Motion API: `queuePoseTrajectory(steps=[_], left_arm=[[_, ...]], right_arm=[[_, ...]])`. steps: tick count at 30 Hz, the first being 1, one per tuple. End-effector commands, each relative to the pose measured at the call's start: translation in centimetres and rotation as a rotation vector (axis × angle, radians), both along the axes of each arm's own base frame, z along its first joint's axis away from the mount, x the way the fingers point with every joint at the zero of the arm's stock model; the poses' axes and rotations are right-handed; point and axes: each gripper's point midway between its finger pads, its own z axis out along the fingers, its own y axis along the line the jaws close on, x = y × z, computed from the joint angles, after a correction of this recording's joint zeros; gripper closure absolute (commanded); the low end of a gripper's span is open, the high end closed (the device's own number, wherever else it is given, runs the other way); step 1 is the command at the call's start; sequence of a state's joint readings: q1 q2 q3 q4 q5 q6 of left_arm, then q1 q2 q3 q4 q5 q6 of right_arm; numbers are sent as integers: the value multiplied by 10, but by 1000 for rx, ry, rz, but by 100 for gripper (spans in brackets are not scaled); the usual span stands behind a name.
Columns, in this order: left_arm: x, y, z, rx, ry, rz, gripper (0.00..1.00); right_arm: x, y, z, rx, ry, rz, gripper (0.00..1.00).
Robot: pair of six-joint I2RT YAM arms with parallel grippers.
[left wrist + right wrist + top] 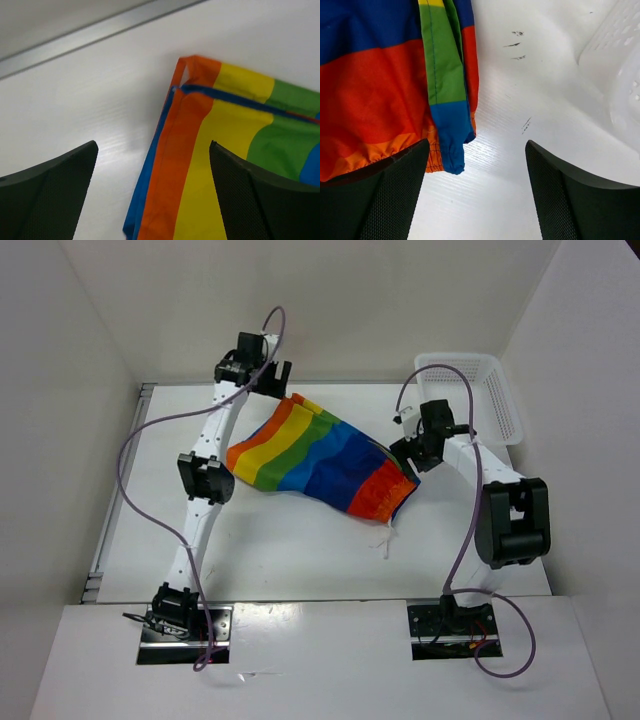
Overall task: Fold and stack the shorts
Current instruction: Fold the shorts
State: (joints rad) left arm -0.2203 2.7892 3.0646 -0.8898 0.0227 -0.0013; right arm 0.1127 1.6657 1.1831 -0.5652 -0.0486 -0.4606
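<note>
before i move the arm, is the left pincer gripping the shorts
No, the left pincer is open, its fingers wide apart with the shorts lying loose below them.

The white left arm stretches toward twelve o'clock, its black left end effector spread wide. The white right arm bends toward ten o'clock, its black right end effector also spread.

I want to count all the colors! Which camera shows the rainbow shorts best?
The top external view: the rainbow shorts lie there spread out, every stripe showing. The left wrist view catches only one corner with orange, yellow, green and blue. The right wrist view catches only one end with red, orange, blue, green and a bit of yellow.
</note>
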Motion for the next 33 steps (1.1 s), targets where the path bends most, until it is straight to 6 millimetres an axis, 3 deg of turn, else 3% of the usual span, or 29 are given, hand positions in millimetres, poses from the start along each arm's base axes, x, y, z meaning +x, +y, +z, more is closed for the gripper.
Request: queuePoseTrajectory(steps=[1, 3, 5, 8, 12, 13, 15, 19, 24, 26, 29, 31, 33], left_arm=[[-40, 27, 17, -28, 139, -10, 1], [-55, 29, -18, -8, 258, -6, 1], [-56, 40, -22, 5, 265, 19, 1], [-59, 48, -53, 21, 330, 35, 1], [-72, 52, -75, 21, 414, 36, 1], [-76, 50, -81, 15, 436, 28, 1], [-76, 53, -89, 27, 448, 37, 5], [-84, 54, -105, 36, 505, 38, 26], [-95, 58, -128, 60, 580, 48, 54], [-94, 64, -128, 57, 581, 58, 60], [-102, 66, -132, 41, 620, 55, 76], [-111, 72, -134, 43, 662, 64, 95], [-116, 84, -124, 18, 677, 82, 97]], right_arm=[[3, 5, 31, 63, -57, -35, 16], [-1, 7, 30, 82, -51, -48, 16], [-6, 7, 30, 87, -40, -59, 16], [-13, 9, 34, 100, -28, -66, 19], [-25, 22, 41, 102, -25, 16, 33], [-28, 24, 41, 83, -30, 32, 43], [-31, 40, 42, 64, -42, 96, 52], [-32, 61, 42, 43, -47, 182, 69], [-33, 90, 28, 5, -31, 325, 83], [-35, 109, 22, -2, -31, 389, 89], [-19, 135, 40, 29, -96, 433, 94], [-15, 153, 51, 60, -118, 461, 96], [-9, 172, 61, 85, -142, 497, 99]])
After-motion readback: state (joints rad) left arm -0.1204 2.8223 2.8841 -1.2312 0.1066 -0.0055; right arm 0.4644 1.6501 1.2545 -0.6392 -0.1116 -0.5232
